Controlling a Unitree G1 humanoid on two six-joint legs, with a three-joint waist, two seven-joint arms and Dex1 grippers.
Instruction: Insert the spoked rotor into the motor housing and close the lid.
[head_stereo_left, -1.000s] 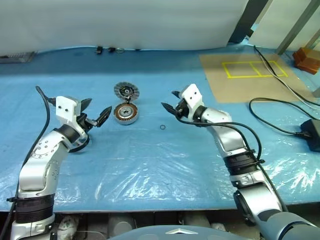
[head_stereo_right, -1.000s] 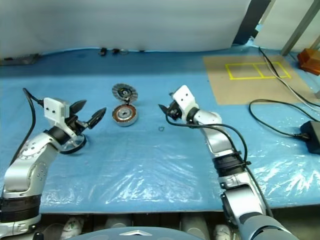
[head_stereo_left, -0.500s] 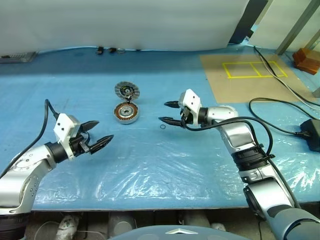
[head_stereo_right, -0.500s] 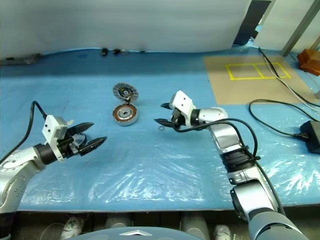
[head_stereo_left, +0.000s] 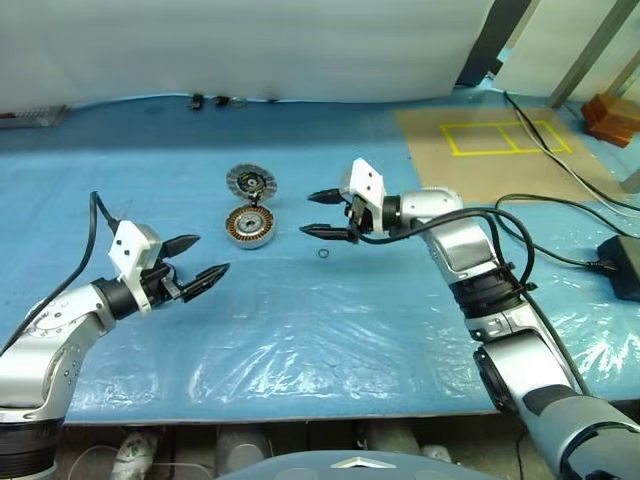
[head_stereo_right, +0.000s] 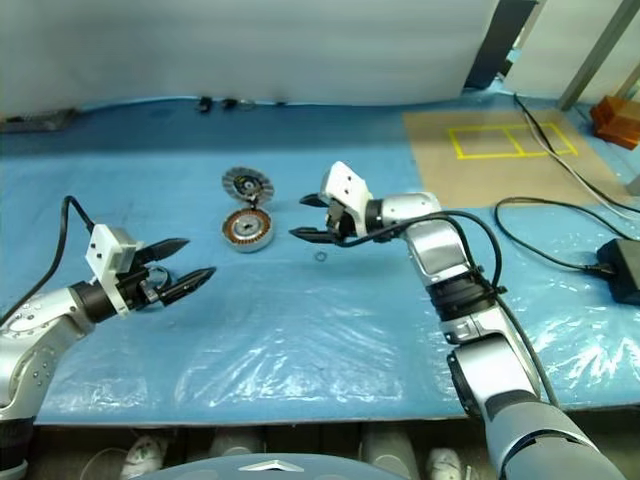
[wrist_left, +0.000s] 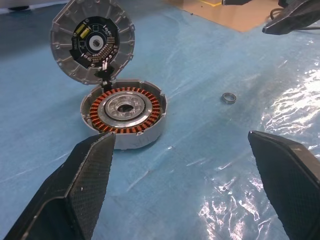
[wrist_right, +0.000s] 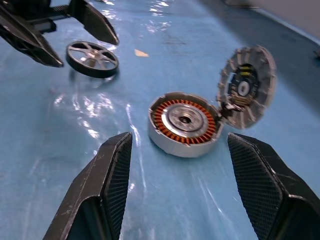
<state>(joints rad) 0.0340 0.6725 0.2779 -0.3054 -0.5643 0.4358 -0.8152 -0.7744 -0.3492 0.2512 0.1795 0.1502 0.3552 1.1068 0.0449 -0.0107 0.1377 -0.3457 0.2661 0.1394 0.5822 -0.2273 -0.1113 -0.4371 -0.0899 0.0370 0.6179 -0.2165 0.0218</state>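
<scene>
Right hand (head_stereo_left: 326, 213) swung leftward; lid (head_stereo_left: 252, 182) upright — housing (head_stereo_left: 251, 225) flat.

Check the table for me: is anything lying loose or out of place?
A small loose ring lies alone on the blue sheet, right of the open housing, belonging to nothing nearby. The lid stands tilted up behind the housing. The rotor lies flat, apart.

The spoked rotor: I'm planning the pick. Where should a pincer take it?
The spoked rotor lies flat on the blue sheet. Probably come from above with one finger outside the thin rim, the other through a gap between spokes. The left pincer is nearest.
</scene>
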